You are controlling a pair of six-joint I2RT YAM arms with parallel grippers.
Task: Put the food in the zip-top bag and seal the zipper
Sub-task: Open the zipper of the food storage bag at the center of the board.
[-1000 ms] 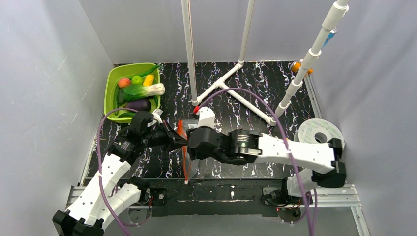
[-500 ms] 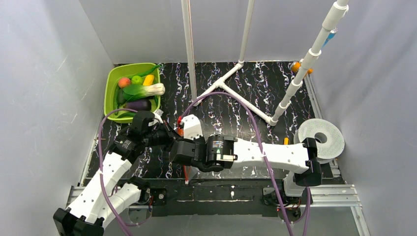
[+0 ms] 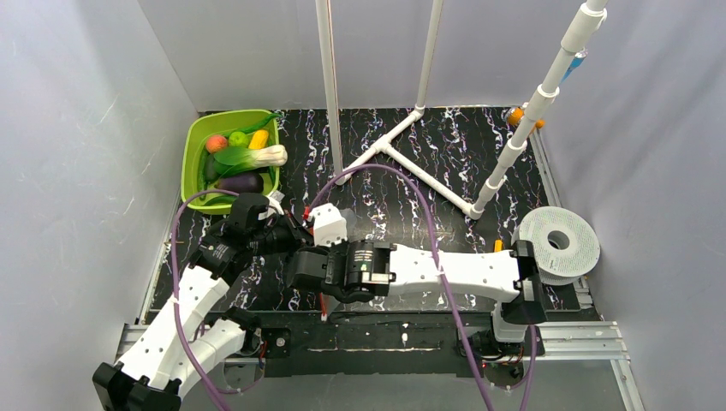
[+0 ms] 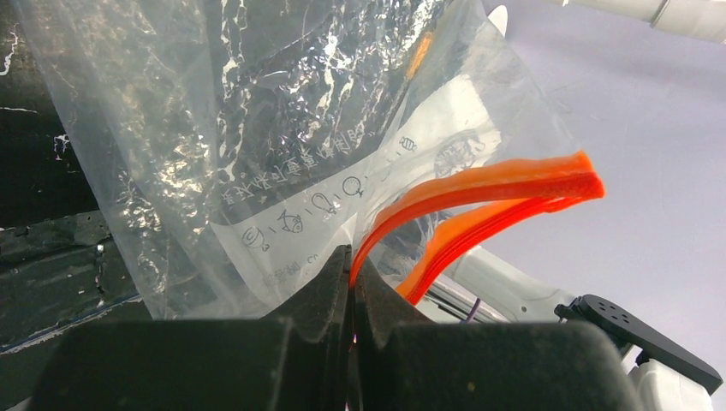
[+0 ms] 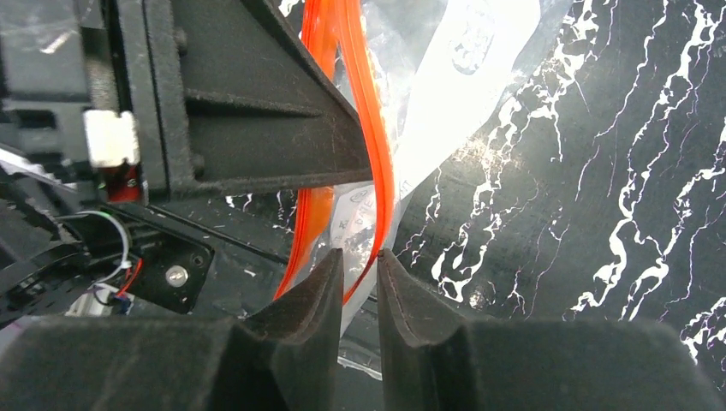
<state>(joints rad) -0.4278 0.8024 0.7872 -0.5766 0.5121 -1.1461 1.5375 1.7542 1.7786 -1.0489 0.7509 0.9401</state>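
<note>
The food (image 3: 241,157) lies in a green bin (image 3: 195,137) at the back left: leafy green, eggplant, lime-green, yellow and red-orange pieces. The clear zip-top bag (image 4: 257,128) hangs from my left gripper (image 4: 352,261), which is shut on one lip of the red-orange zipper (image 4: 496,184). The mouth gapes, and the two strips curve apart. My right gripper (image 5: 360,254) sits right beside the left one, its jaws a narrow gap apart, with the same zipper strip (image 5: 383,154) passing between the tips. From above, the right arm (image 3: 428,270) covers most of the bag.
A white PVC pipe frame (image 3: 402,154) stands mid-table at the back. A white spool (image 3: 561,240) lies at the right edge. An orange-handled screwdriver (image 3: 516,116) rests at the back right corner. Grey walls close in on both sides.
My right gripper has come down a little beside the left gripper and its jaws have narrowed around a zipper strip. The left arm has held still with the bag.
</note>
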